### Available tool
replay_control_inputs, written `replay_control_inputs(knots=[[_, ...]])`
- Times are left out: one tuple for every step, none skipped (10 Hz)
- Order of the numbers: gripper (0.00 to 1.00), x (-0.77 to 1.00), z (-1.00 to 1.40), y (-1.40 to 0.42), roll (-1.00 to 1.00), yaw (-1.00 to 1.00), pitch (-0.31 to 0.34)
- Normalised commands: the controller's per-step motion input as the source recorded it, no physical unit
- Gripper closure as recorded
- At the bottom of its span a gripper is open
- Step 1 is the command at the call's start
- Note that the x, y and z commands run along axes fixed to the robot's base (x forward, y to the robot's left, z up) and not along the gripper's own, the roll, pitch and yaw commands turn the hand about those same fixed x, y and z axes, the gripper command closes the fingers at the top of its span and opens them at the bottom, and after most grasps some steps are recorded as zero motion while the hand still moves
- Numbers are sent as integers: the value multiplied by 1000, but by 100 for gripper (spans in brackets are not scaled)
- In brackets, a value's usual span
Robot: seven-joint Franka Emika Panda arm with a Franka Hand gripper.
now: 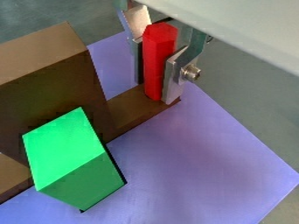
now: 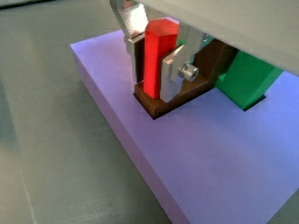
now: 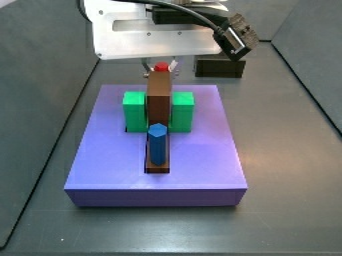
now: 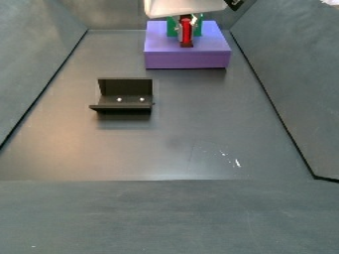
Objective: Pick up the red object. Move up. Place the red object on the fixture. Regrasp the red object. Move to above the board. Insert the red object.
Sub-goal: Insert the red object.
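The red object (image 1: pixel 158 48) is an upright red peg clamped between the two silver fingers of my gripper (image 1: pixel 158 87), which is shut on it. In both wrist views its lower end meets the end of the brown bar (image 2: pixel 177 103) on the purple board (image 2: pixel 128 131); how deep it sits cannot be told. In a side view the gripper (image 3: pixel 163 72) hangs over the board's (image 3: pixel 187 160) far part, with the red object (image 3: pixel 163 68) just showing above the bar. The dark fixture (image 4: pixel 122 96) stands on the floor apart from the board (image 4: pixel 159 55).
Two green blocks (image 3: pixel 134 110) (image 3: pixel 183 110) flank the brown bar (image 3: pixel 159 105), and a blue peg (image 3: pixel 156 142) stands upright near its front end. One green block (image 1: pixel 70 162) is close beside the gripper. Dark walls enclose the grey floor (image 4: pixel 172 149).
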Motion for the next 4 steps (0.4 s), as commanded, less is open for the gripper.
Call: replay_control_inputs(knots=[[100,-180,-609,-3,29,-117,-61],[100,46,49,0,-11,0,20],[100,0,0,0,-10,0,0],[100,0,0,0,0,0,0]])
